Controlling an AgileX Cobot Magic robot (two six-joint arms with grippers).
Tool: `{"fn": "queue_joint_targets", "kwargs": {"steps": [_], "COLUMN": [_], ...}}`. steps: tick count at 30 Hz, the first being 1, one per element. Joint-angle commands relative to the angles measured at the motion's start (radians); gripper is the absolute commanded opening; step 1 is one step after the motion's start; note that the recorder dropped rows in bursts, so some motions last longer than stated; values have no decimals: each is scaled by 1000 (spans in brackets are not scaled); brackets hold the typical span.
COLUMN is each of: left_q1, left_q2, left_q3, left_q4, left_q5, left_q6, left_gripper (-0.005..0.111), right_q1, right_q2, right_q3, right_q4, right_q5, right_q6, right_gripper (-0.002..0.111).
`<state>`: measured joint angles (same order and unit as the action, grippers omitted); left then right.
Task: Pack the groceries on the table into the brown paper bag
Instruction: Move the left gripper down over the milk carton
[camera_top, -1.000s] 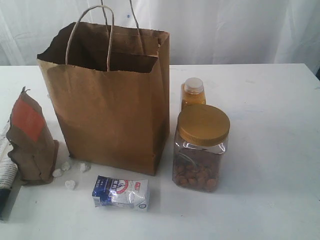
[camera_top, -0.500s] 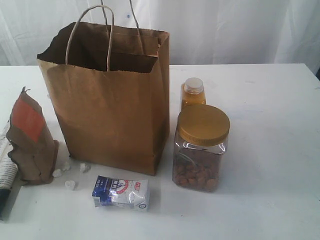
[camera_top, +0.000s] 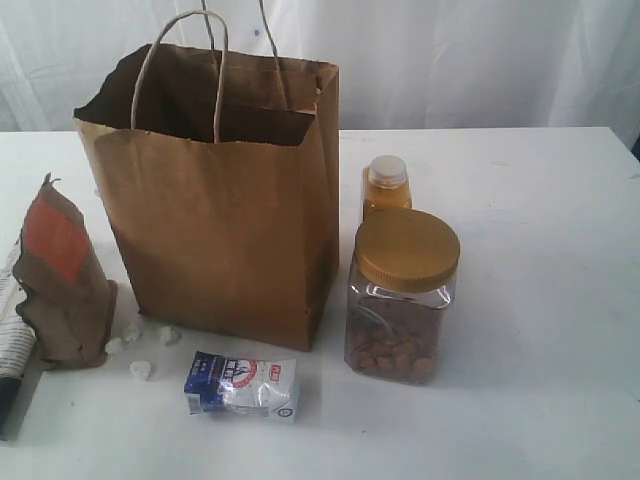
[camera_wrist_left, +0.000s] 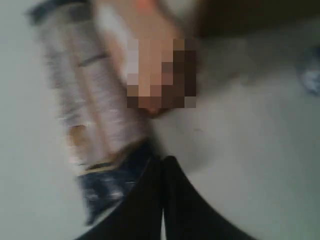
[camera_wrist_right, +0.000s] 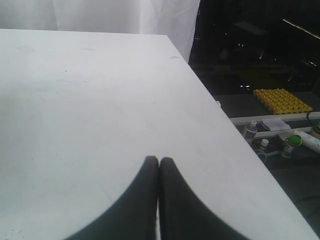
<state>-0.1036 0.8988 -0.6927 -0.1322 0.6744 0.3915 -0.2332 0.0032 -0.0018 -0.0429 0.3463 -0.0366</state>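
The tall kraft-brown paper bag (camera_top: 220, 200) stands open on our white table (camera_top: 540, 300). A gold-lidded clear nut jar (camera_top: 402, 300) and an orange bottle (camera_top: 386, 185) are at its right, a blue-white packet (camera_top: 241, 386) and white lumps (camera_top: 140, 345) in front. Our left jaws, pressed together, are in the air, well above the height of the table top. Our right jaws, likewise together, hang over the table near its corner.
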Motion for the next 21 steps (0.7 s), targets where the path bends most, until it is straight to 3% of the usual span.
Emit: {"fn": "queue_joint_targets", "kwargs": {"steps": [1,3,5,8,10,16,21], "left_q1": [-80,-112,-147,-213,-253,-321,-322], "left_q2": [88,111,128,158,192,300,341], "left_q3": [-102,-107,-103,-73,-42,22,53], "left_q4": [-509,-691,-811,-846,-846,-884,-1071], "left_q5": [350,373,312,197,156,23,-54], "left_q6": [523,752,956,1294,1439,1490,1481], "left_gripper": [0,0,0,4,17,61,67], "right_q1": [-6,-6,-6,-6,-6,-6,-6], "right_q2": [-3,-3,-3,-3,-3,-3,-3], "right_q3": [2,2,2,2,2,2,2], "right_q4": [-7,-7,-7,-7,-7,-7,-7], "right_q5": [-2,-2,-2,-2,-2,-2,-2], "right_q6": [4,4,4,4,4,4,4], "right_gripper": [0,0,0,0,0,0,0]}}
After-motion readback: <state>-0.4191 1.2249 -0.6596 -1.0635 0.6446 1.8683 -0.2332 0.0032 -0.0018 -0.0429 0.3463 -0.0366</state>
